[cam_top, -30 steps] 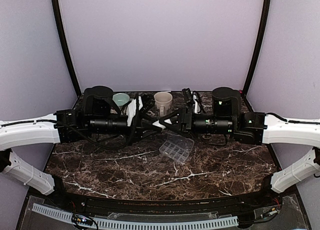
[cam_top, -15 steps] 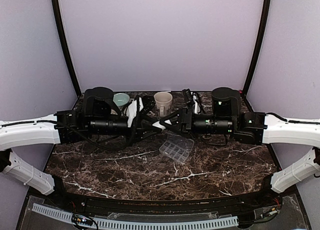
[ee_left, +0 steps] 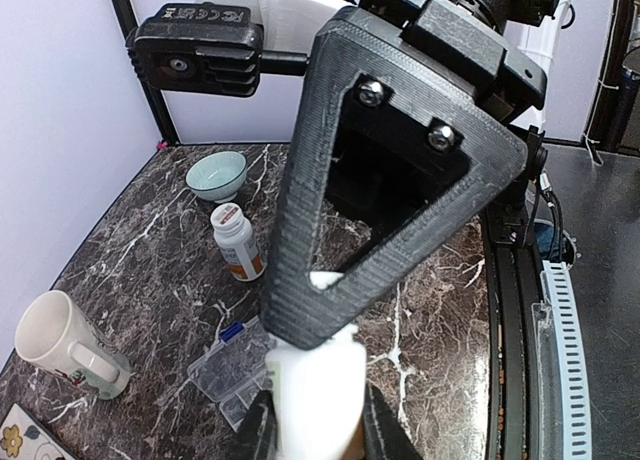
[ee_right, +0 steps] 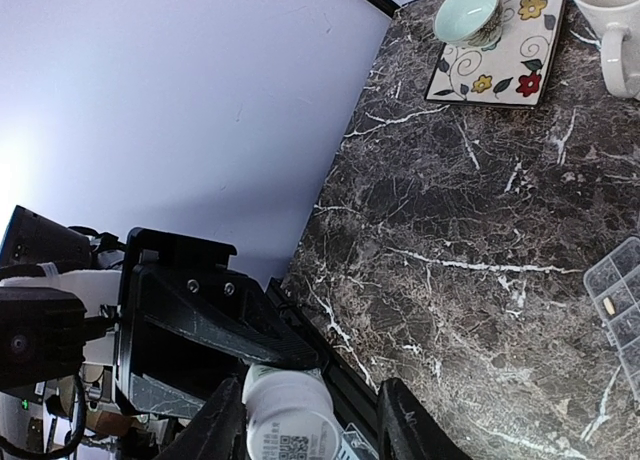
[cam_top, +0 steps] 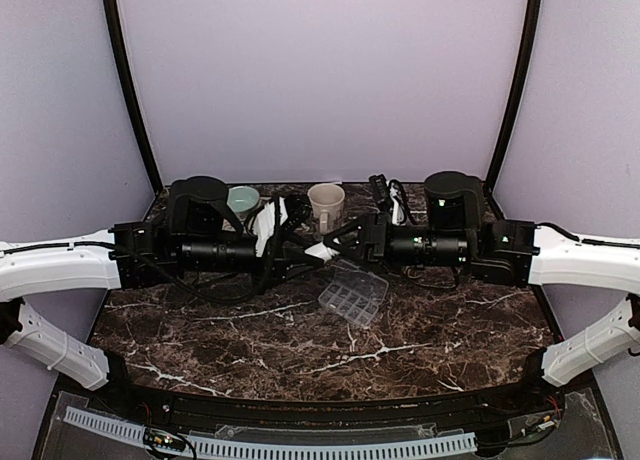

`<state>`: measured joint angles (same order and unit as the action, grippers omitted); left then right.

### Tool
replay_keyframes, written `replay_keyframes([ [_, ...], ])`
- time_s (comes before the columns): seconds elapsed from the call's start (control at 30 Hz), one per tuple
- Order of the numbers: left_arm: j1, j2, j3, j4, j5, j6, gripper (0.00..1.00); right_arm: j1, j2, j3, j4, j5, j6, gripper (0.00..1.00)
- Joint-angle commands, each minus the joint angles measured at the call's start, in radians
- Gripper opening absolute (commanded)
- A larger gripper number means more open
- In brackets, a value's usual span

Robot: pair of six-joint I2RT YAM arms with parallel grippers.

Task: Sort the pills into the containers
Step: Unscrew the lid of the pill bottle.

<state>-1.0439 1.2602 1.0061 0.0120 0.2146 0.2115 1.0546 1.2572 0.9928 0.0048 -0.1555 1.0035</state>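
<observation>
Containers [cam_top: 352, 293] wait below both pincers; right pincer [ee_right: 300, 430], clenching the white bottle [ee_left: 312, 380] alongside left pincer [ee_left: 315, 435], just tightened and edged away, probably uncapping it.

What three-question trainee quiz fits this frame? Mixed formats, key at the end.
1. True or false: a capped pill bottle stands on the marble table, clear of both arms.
2. The left gripper clamps in its fingers: A) a spoon B) a white bottle C) a sponge.
3. In the right wrist view, what does the pale green bowl sit on?
Key: 1 true; 2 B; 3 a square floral plate.
</observation>
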Motion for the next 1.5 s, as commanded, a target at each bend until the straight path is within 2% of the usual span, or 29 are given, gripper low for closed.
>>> replay_keyframes([
  [0.0, -0.006, -0.014, -0.012, 0.010, -0.017, 0.014, 0.00, 0.004, -0.017, 0.036, 0.011, 0.010, -0.015, 0.43],
  [0.07, -0.007, -0.010, -0.012, 0.011, -0.017, 0.014, 0.00, 0.006, -0.015, 0.041, 0.007, 0.007, -0.016, 0.39],
  [0.3, -0.007, -0.008, -0.009, 0.019, -0.022, 0.010, 0.00, 0.020, 0.003, 0.064, -0.012, -0.005, -0.038, 0.11],
  [0.43, -0.007, -0.018, -0.001, 0.018, -0.011, -0.004, 0.00, 0.029, 0.010, 0.072, -0.028, -0.010, -0.079, 0.03],
  [0.73, -0.003, -0.021, 0.052, -0.043, 0.154, -0.068, 0.00, 0.033, -0.043, -0.041, 0.130, -0.112, -0.338, 0.02],
  [0.93, 0.007, -0.006, 0.090, -0.085, 0.249, -0.120, 0.00, 0.031, -0.121, -0.150, 0.253, -0.122, -0.492, 0.02],
  [1.47, 0.015, 0.015, 0.106, -0.119, 0.351, -0.150, 0.00, 0.015, -0.160, -0.203, 0.316, -0.110, -0.553, 0.04],
])
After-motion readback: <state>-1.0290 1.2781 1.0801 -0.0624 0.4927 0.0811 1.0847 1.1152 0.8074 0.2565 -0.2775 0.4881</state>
